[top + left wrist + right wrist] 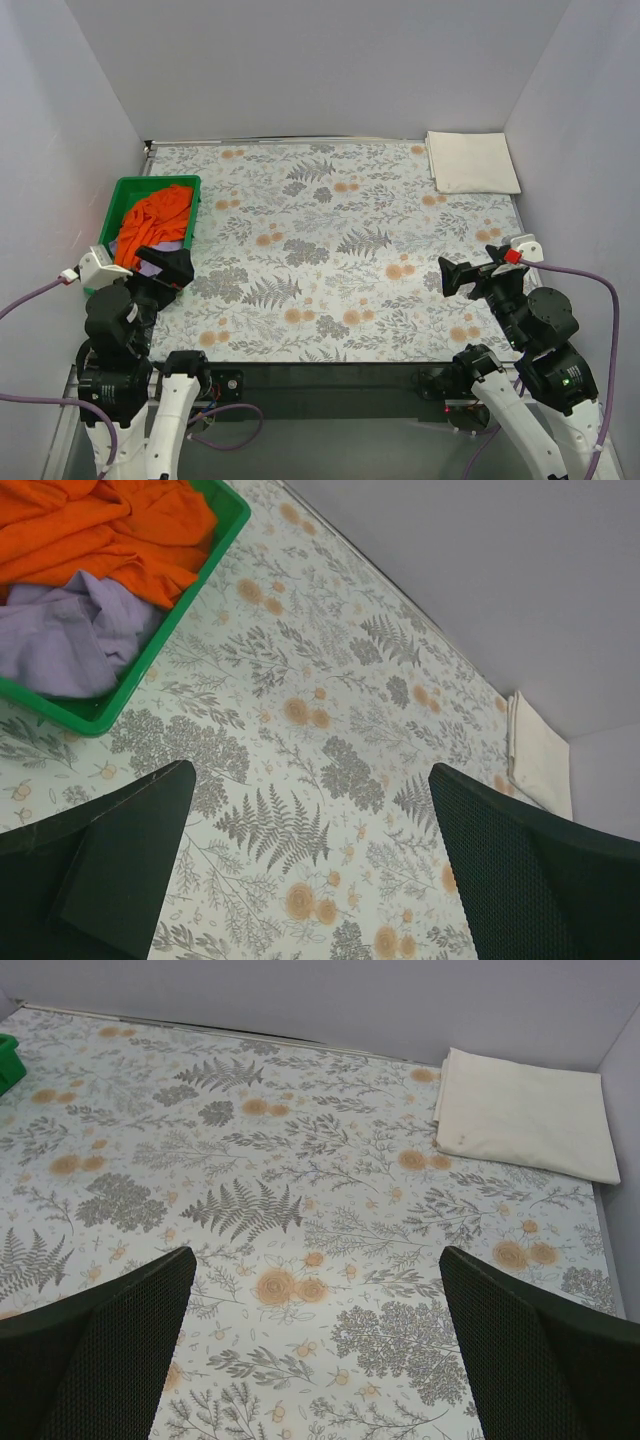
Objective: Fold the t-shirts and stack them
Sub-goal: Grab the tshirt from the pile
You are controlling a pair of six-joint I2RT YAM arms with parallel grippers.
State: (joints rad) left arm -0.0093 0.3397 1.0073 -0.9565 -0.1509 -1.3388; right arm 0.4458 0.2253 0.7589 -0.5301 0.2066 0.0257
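Note:
The orange t-shirt (155, 220) lies crumpled in the green tray (129, 187) at the left, on top of the lilac t-shirt (152, 266); both also show in the left wrist view, orange (100, 530) and lilac (70, 635). The cream-white t-shirt (471, 161) lies folded flat at the far right corner, also in the right wrist view (525, 1113). My left gripper (170, 268) is open and empty just in front of the tray. My right gripper (455, 275) is open and empty above the table at the right.
The table has a floral cloth (330, 250). Grey walls close in the back and both sides. The tray's near wall (110, 708) stands close to my left fingers (120, 860).

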